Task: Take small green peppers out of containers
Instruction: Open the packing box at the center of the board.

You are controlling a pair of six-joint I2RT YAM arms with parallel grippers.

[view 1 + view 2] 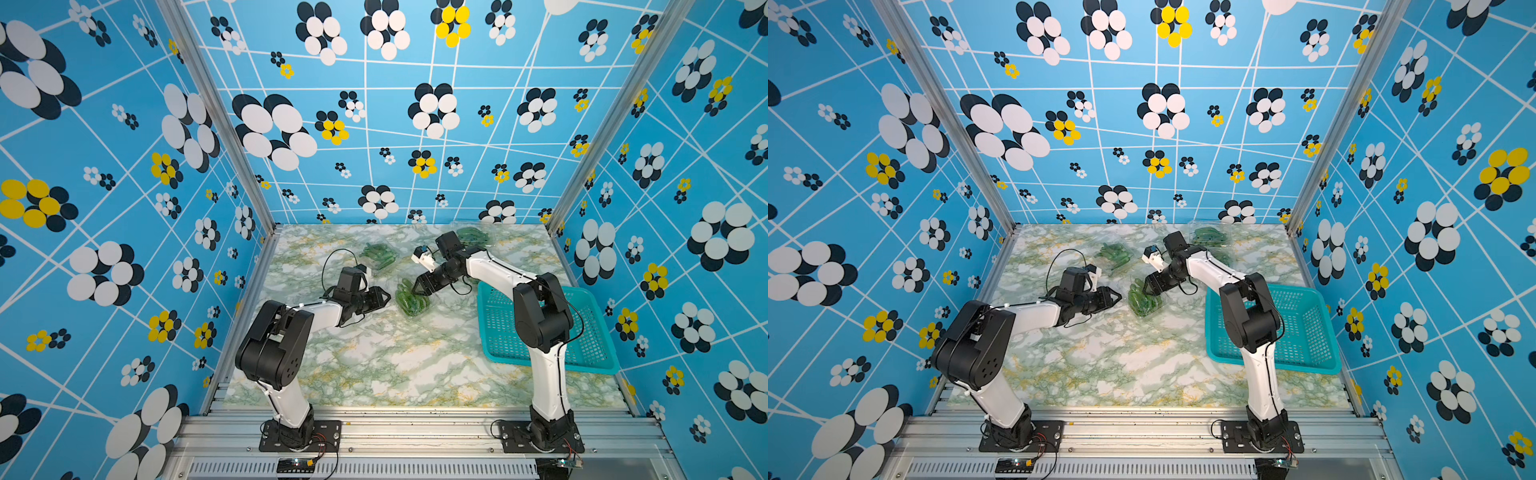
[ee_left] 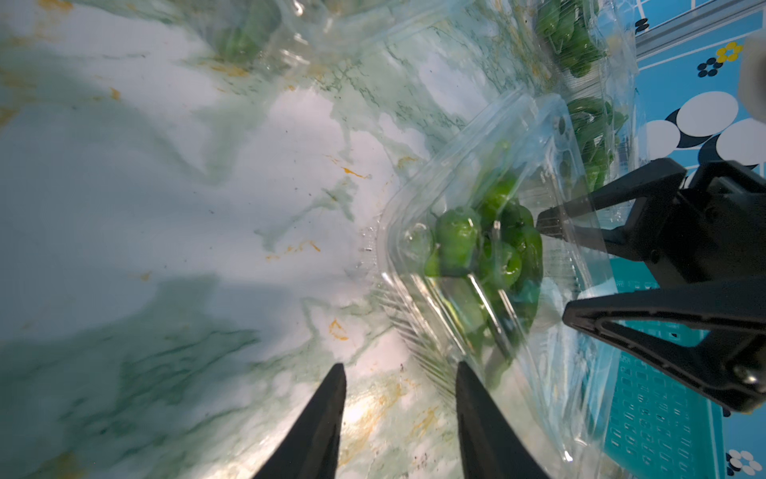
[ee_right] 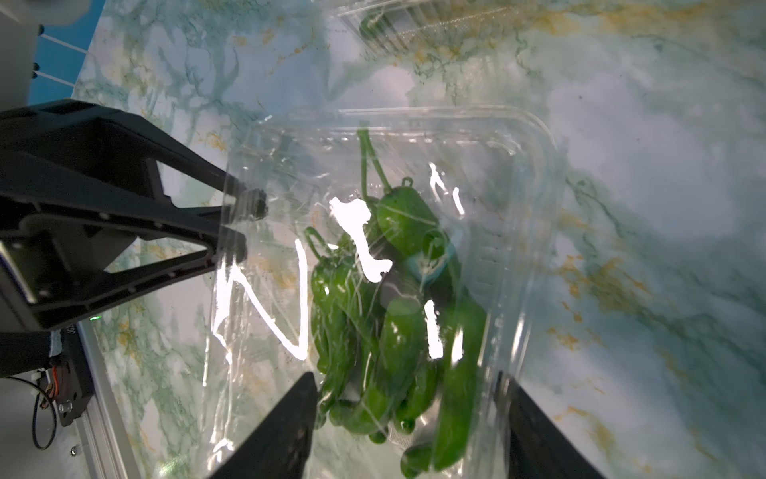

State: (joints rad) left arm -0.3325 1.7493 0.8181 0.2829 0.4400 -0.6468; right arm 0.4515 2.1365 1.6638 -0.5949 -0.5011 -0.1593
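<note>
Jaws on the right stand wide, one finger on each side of the near container (image 1: 412, 300), at the end that faces the right arm (image 1: 498, 270). The right wrist view shows the small green peppers (image 3: 393, 298) bunched between those fingers (image 3: 290, 423), under glaring clear plastic. We see no dent in the walls, so we judge that nothing is clamped yet. Our left jaws are about half open, their fingertips (image 3: 253, 203) at the opposite edge of the same container. Bare table (image 1: 374, 365) shows between them in the left wrist view, so they hold nothing.

What worries us is the plastic. It is thin and ribbed; a hard squeeze from the right would probably buckle it and bruise the peppers, while a light one may let the box skid on the smooth table. We cannot tell whether the lid is latched. If the left jaws miss its lip, the box will likely be pushed rather than opened. The two sets of jaws face each other across a short box, so a careless advance could knock their tips together. Tipping too soon would scatter peppers over the table.

Around us, the teal basket (image 1: 494, 332) sits just beside the right arm, near the container and empty as far as we can see. A second container (image 1: 379, 254) lies beyond the left jaws. A third container (image 1: 471, 237) stands by the back wall, partly hidden by the right arm. Both hold peppers and lie apart from the work.
</note>
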